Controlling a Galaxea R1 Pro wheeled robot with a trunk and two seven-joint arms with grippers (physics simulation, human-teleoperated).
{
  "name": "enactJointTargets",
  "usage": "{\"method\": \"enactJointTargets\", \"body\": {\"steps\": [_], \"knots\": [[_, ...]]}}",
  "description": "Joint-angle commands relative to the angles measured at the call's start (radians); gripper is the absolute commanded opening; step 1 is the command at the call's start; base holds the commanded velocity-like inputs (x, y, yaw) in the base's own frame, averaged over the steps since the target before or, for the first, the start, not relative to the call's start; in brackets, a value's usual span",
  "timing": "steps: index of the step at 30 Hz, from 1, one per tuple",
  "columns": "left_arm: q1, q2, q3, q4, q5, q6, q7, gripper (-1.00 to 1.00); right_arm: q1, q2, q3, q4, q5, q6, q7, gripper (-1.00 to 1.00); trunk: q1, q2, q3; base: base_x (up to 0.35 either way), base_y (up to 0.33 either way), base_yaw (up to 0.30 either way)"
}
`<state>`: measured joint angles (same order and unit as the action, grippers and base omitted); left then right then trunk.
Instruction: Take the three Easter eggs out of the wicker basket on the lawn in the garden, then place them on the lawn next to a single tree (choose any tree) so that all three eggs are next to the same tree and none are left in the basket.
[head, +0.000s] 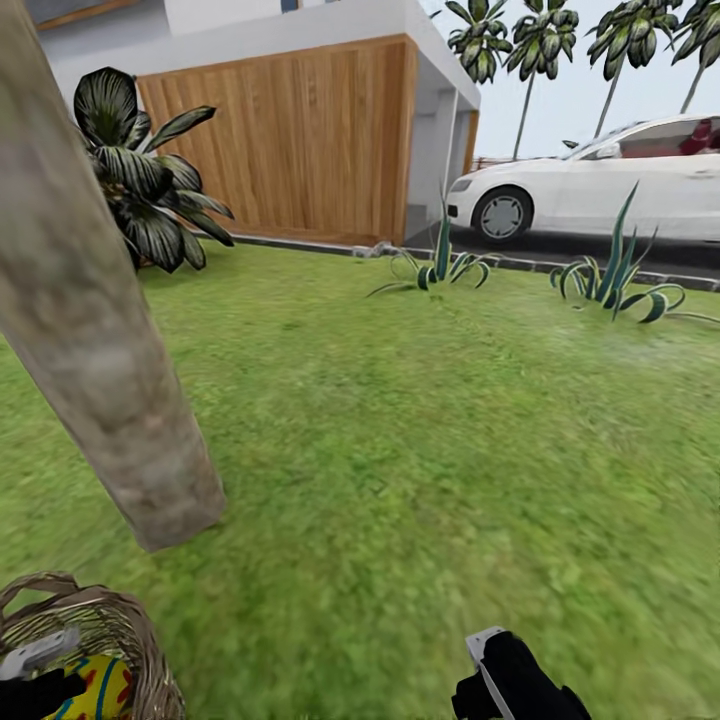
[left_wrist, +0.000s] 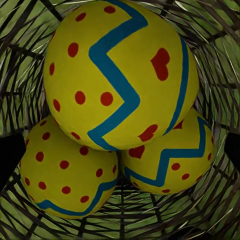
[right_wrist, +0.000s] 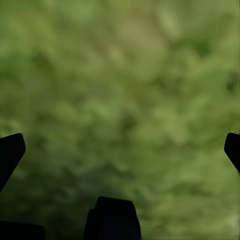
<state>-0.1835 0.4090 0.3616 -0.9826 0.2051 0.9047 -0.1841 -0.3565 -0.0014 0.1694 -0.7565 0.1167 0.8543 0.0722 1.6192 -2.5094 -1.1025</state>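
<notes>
Left jaws just above basketed Easter eggs (left_wrist: 120, 75)

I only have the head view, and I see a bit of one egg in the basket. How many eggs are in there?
Observer: Three eggs, piled together in the basket, per the left wrist view.
Operator: Is one on top?
Observer: Yes, one egg sits on the other two.
Operator: What's under the right gripper?
Observer: The right wrist view shows the gripper open over plain lawn.
</notes>
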Motion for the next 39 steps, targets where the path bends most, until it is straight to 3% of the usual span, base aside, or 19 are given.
{"method": "enactJointTargets", "body": {"steps": [1,13,30,39], "knots": [[-0.001,-0.001,0.002,-0.001,-0.001,0.005,-0.005,1.0,-0.001,0.0,0.001,-0.001,0.011,0.005,0.008,1.0,0.0,-0.001,-0.005,0.0,0.0,0.0],[-0.001,0.001,0.002,-0.003,-0.001,0.005,-0.005,1.0,0.0,0.0,0.001,-0.001,0.011,0.005,0.008,1.0,0.004,-0.003,-0.04,0.0,0.0,0.0],[0.0,0.0,0.007,-0.068,0.001,0.003,-0.002,1.0,0.0,0.0,0.001,-0.001,0.011,0.005,0.007,1.0,0.004,-0.003,-0.04,0.0,0.0,0.0],[-0.001,0.001,0.007,-0.072,0.002,0.002,-0.004,1.0,0.0,0.0,0.001,-0.001,0.011,0.005,0.008,1.0,0.008,-0.005,-0.074,0.0,0.0,0.0]]}}
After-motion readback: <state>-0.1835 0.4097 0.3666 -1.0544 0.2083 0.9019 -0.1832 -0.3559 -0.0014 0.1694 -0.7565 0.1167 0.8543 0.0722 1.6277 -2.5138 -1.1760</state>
